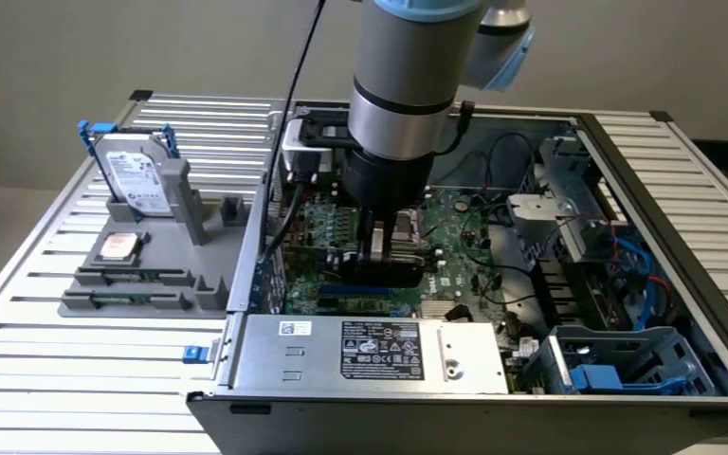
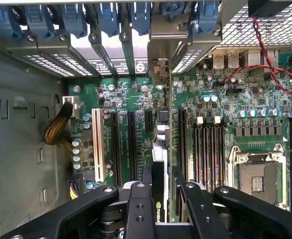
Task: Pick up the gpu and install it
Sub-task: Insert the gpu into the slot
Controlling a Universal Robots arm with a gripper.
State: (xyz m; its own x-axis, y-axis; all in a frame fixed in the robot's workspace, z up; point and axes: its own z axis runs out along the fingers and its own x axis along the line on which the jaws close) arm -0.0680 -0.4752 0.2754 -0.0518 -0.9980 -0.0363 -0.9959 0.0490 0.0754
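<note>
Nearest in the exterior view is the case (image 1: 465, 403) wall, with the silver power supply (image 1: 364, 351) just behind it and a blue drive cage (image 1: 617, 365) at the exterior view's right. Behind the power supply, the arm (image 1: 402, 85) reaches straight down into the open case, and the gripper (image 1: 383, 254) is low over the motherboard (image 1: 465, 237), clamped narrowly on the gpu (image 1: 396, 275). The card's black shroud shows just below the fingers. In the wrist view the gripper (image 2: 162, 179) has a finger on each face of the gpu (image 2: 159, 204). The card stands on edge and runs away from the gripper, ending in its silver bracket at the rear slot openings under the blue latches (image 2: 108, 17). It stands above the board with the expansion slots (image 2: 131, 144) to one side and the memory slots (image 2: 208, 149) to the other; I cannot tell whether its lower edge sits in a slot. Outside the case, at the exterior view's left, a grey fixture (image 1: 149, 284) on the slatted table (image 1: 73, 370) has a hard drive (image 1: 136, 175) with a blue handle standing at its far end, well apart from the gripper.
</note>
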